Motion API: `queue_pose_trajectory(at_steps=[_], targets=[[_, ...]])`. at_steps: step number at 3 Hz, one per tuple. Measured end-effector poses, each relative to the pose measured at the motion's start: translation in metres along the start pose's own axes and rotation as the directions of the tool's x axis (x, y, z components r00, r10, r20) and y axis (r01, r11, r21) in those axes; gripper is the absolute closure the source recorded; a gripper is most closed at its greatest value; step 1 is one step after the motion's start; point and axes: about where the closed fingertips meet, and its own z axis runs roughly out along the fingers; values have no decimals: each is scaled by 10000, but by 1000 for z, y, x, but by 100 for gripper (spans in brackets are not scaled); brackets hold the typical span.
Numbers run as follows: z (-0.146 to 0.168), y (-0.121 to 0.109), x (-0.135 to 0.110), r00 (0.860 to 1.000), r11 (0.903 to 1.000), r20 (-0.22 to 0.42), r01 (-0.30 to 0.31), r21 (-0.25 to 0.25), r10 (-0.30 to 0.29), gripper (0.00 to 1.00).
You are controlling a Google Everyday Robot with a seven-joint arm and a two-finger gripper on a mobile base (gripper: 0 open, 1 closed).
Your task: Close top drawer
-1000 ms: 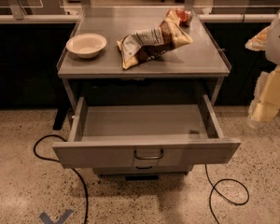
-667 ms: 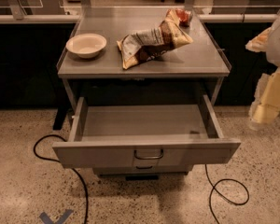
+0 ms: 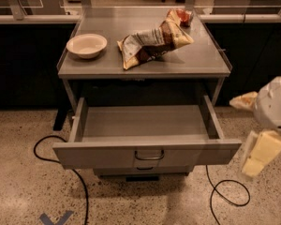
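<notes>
Your top drawer (image 3: 98,154) stood pulled wide out under the top of the grey table (image 3: 196,60). Your gripper (image 3: 261,153) hung right of the table, clear of the drawer; it was spread wide open.

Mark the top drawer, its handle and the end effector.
top drawer (image 3: 145,121), camera view, bare inside floor
handle (image 3: 149,159), camera view, loop's lower bar
end effector (image 3: 260,124), camera view, far right beside the drawer, pale body

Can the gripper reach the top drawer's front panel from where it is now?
Likely yes. The gripper hangs just beside the right end of the pulled-out top drawer, level with its front panel, and nothing stands between them.
</notes>
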Motion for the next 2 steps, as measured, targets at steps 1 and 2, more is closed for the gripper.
queue_pose_trajectory(at_steps=[1, 2], targets=[[74, 28, 24, 9966, 9895, 738, -262, -1424, 370, 0], [128, 29, 29, 9934, 9787, 1064, -202, -2042, 426, 0]])
